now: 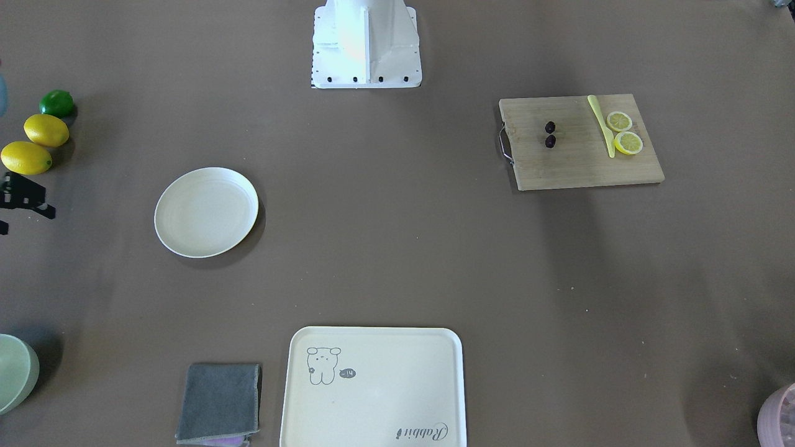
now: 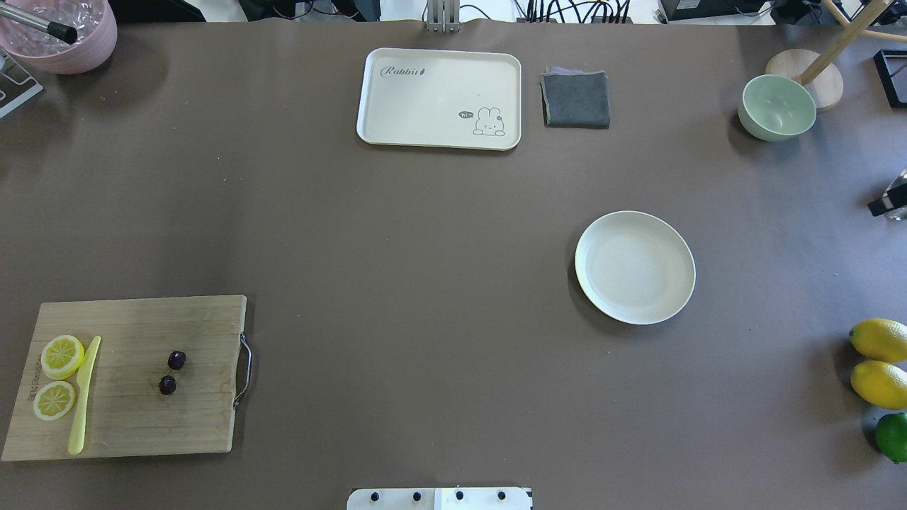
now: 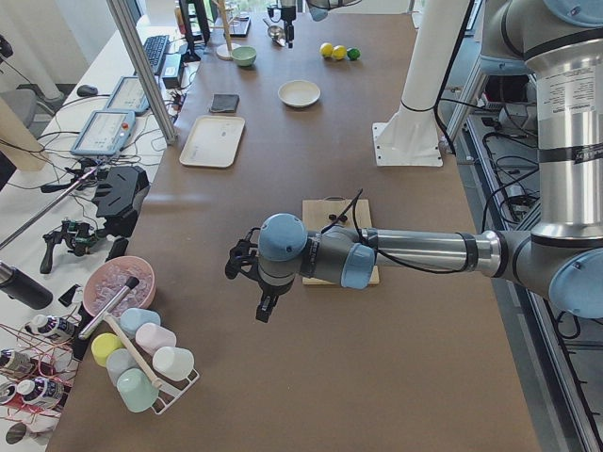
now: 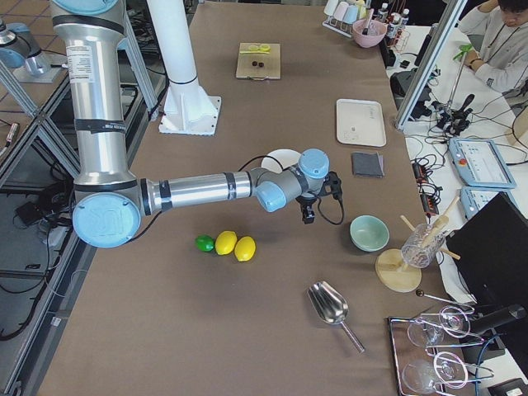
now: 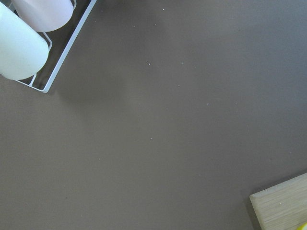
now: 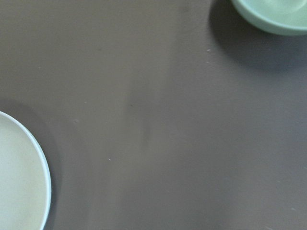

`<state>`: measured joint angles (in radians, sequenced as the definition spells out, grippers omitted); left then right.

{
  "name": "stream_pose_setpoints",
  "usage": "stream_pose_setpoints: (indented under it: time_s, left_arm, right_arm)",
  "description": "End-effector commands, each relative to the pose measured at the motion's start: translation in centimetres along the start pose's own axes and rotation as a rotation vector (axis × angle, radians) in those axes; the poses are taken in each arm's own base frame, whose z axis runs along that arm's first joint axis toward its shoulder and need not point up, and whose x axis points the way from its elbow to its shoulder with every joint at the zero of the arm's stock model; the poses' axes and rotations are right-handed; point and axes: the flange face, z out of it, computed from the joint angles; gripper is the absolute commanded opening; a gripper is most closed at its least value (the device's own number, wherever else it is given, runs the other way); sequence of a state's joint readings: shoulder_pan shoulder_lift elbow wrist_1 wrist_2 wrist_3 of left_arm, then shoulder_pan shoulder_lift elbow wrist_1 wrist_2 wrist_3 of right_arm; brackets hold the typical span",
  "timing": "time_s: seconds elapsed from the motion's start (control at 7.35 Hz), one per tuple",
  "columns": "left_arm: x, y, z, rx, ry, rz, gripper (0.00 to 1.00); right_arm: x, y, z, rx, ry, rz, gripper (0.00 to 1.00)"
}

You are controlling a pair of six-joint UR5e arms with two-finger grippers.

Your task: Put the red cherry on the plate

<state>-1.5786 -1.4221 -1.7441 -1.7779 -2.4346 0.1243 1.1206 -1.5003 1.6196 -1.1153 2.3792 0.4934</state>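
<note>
Where red cherry (image 2: 176,360) rests, tiny, paired, near-black

On the robot's left the cherries (image 2: 167,384) lie on the cutting board (image 2: 142,425), well apart from the plate (image 2: 635,268).

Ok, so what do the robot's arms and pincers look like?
The left arm and right arm are silver metal tubes with pale blue caps at the joints and black bands between segments. White printed labels sit on the upright segments. The left pincer and right pincer are small and black, with a thin black cable looping by each wrist.
</note>
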Motion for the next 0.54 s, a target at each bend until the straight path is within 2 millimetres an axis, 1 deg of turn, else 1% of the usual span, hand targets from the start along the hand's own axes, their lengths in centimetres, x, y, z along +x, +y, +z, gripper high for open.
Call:
stream_pose_setpoints:
  time_s: [0.0,0.14,0.27,0.41]
  left_arm:
    - [0.0,0.0,0.0,0.000,0.001,0.000,0.97]
    - [0.0,0.0,0.0,0.000,0.001,0.000,0.97]
    - [0.0,-0.1,0.0,0.001,0.001,0.001,0.97]
    - [0.0,-0.1,0.0,0.001,0.001,0.001,0.97]
  right_arm:
    - [-5.8,0.2,6.4,0.011,-0.011,0.036,0.86]
    - [-7.5,0.0,7.1,0.004,-0.025,0.060,0.86]
    - [-8.1,0.0,7.7,-0.004,-0.028,0.072,0.82]
    - [-8.3,0.2,8.1,-0.010,-0.030,0.070,0.78]
